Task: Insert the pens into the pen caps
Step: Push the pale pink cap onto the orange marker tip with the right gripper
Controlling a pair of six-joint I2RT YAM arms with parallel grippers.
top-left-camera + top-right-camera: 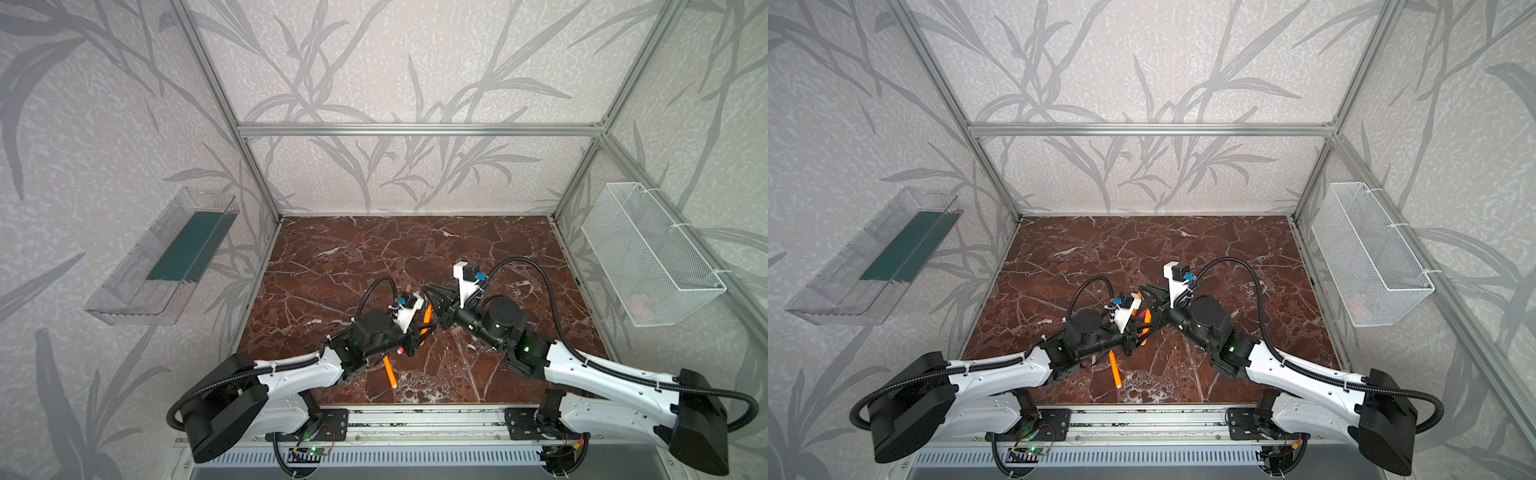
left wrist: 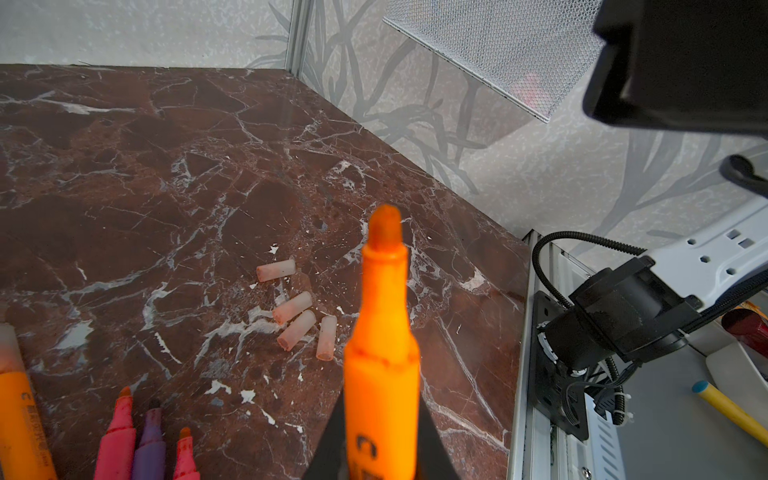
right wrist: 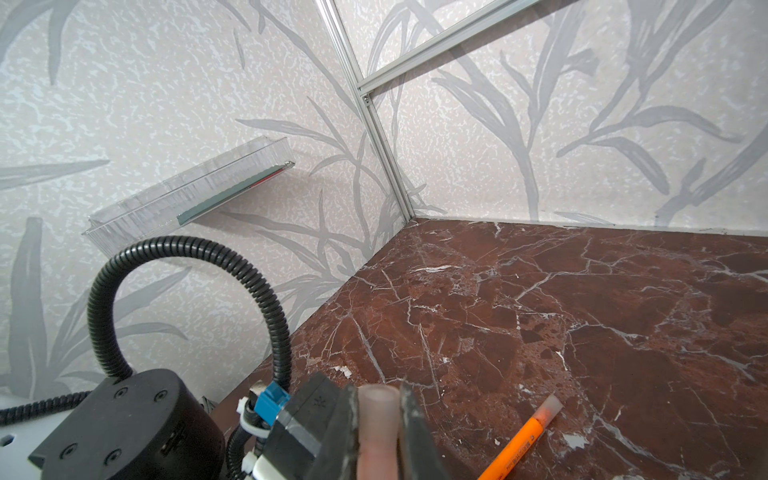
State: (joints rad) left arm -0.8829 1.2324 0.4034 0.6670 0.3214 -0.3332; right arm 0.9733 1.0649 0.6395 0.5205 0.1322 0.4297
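1. L claw (image 2: 380,451) is clamped on an orange pen (image 2: 384,353), gripping low on the barrel. The felt tip is bare and sticks out well past the fingers.
2. R claw (image 3: 378,415) is pinched tight on one pale cap (image 3: 377,428). The cap sits lengthwise betw. the two pads, one end poking out past them.
3. Both claws hang close together over the middle of the marble table (image 1: 415,249), pen and cap apart.
4. Four loose caps (image 2: 296,330) lie bunched on the table beyond the held pen's tip: three nearly side by side, the fourth a bit off.
5. Beside the L claw, flat on the table, are two pink-red pens (image 2: 118,436) w/ a purple pen (image 2: 150,440) betw. them. All are uncapped, tips pointing the same way.
6. A capped orange pen (image 3: 515,444) lies flat near the R claw, its cap already on.
7. A third orange pen (image 1: 389,371) (image 1: 1115,371) lies nr the table's front edge in both top views, partly under the L arm, white end to the front.
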